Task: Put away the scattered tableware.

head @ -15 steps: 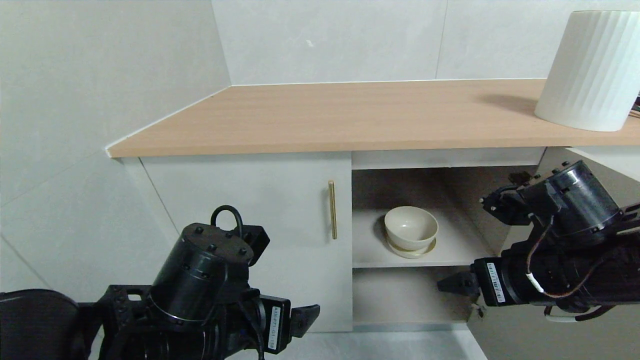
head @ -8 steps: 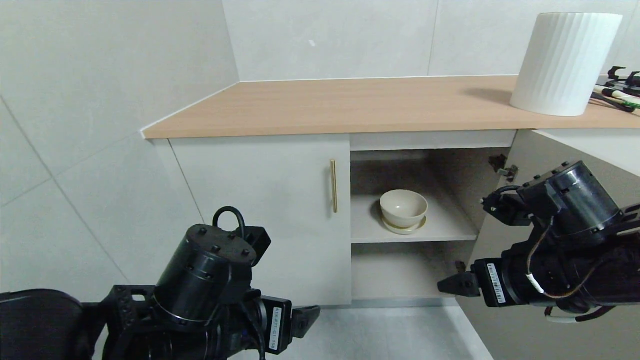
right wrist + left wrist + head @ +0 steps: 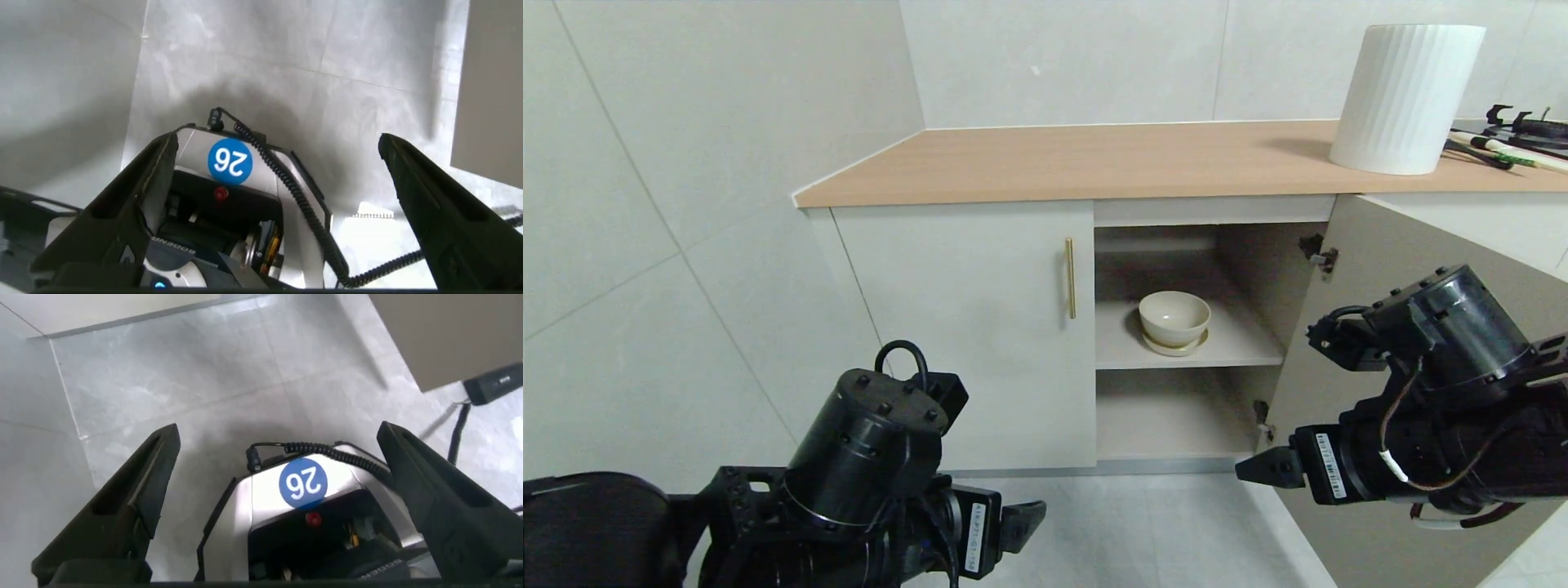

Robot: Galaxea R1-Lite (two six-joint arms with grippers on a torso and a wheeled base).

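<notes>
Sitting inside the cabinet (image 3: 1217, 211), on its upper shelf (image 3: 1250, 351), a cream bowl (image 3: 1174, 313) is noted. It is upright and rests on a saucer (image 3: 1176, 348) of like colour. The cabinet's right door (image 3: 1364, 261) is swung open. The left door (image 3: 964, 327) is shut.

Left gripper (image 3: 278, 437) is held low in front of the cabinet, before the shut door. Its fingers are spread wide and nothing is held between them. Right gripper (image 3: 278, 145) is held low in front of the cabinet, by the open door, likewise spread and empty.

On top of the cabinet a white ribbed vase (image 3: 1405, 98) is stood. Long-handled utensils (image 3: 1507, 143) are laid just beside it; their kind cannot be told.

Handling, as judged:
- The bowl is taken for glazed ceramic, so stiff, smooth, likely slippery, and breakable if knocked against the cabinet frame.
- Its weight is judged moderate.
- Hold is best taken at the rim, one finger inside the wall and one outside.
- The saucer is thin and lies flat on the shelf, so little edge is offered.
- It is probably loose under the bowl and may be dragged or left behind.
</notes>
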